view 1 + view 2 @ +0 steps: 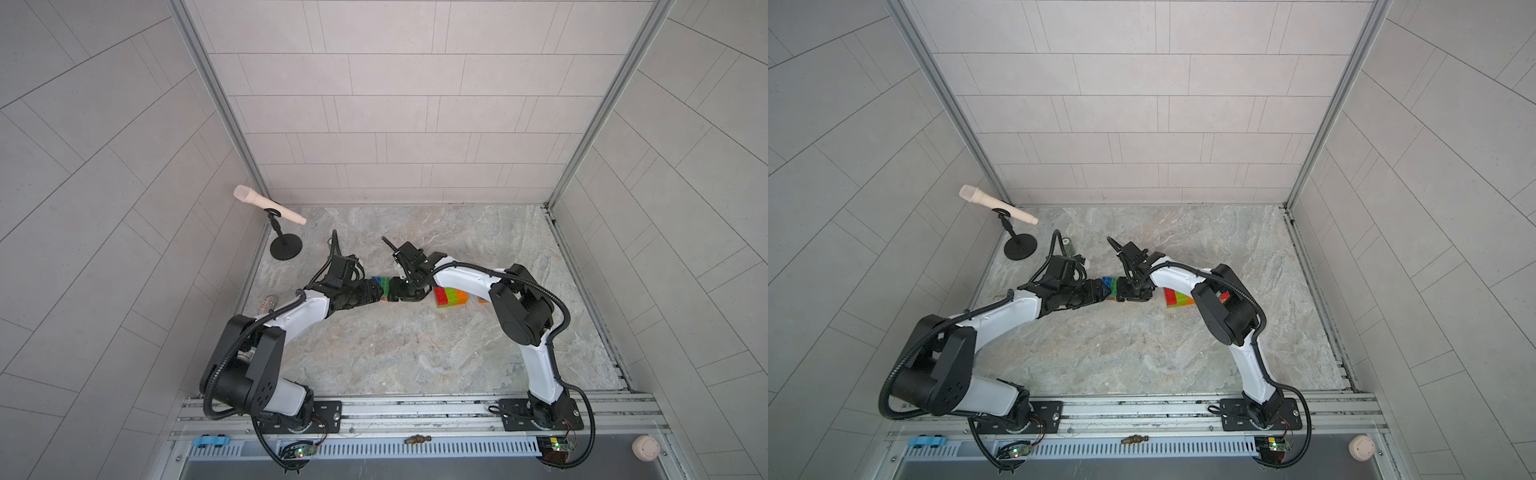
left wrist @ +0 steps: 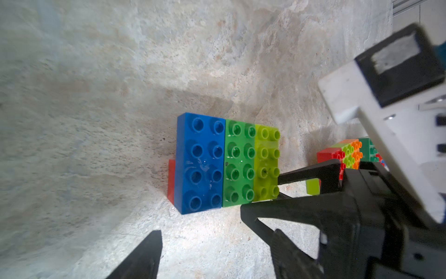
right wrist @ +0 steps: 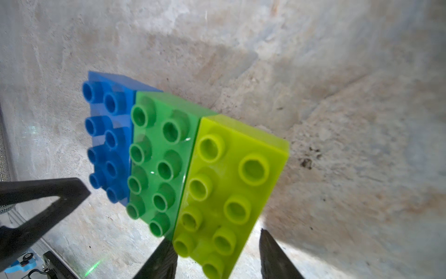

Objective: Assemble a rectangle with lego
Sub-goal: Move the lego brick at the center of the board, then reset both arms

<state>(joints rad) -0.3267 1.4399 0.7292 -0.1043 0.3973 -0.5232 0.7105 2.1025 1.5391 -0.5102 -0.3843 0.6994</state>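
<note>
At counter [image 1: 415,353] centre in a top view, the lego row [image 1: 381,284] sits between tools at nine and three o'clock. Left wrist: left tool [image 2: 217,241] spread, empty; right wrist: right tool [image 3: 216,239] straddles the lime brick [image 3: 231,188], grip unclear. Squaring that brick seems in hand; next, press it flush.

marbled grey bench [image 1: 415,353], shown from above in both top views. near its middle lay a row of three bricks with long sides touching: blue brick [image 2: 199,161], green brick [image 2: 239,164], lime brick [image 2: 266,164]. a red brick [image 2: 171,178] showed lower down at the blue one's outer edge. a second cluster [image 1: 451,297] of red, lime and orange bricks lay near, apart from the row. a microphone stand [image 1: 286,249] rested its round black base at the far left corner, a small dark green cylinder [image 1: 1068,247] lay near it, and a glittery cylinder [image 1: 269,304] lay by the left edge.
</note>
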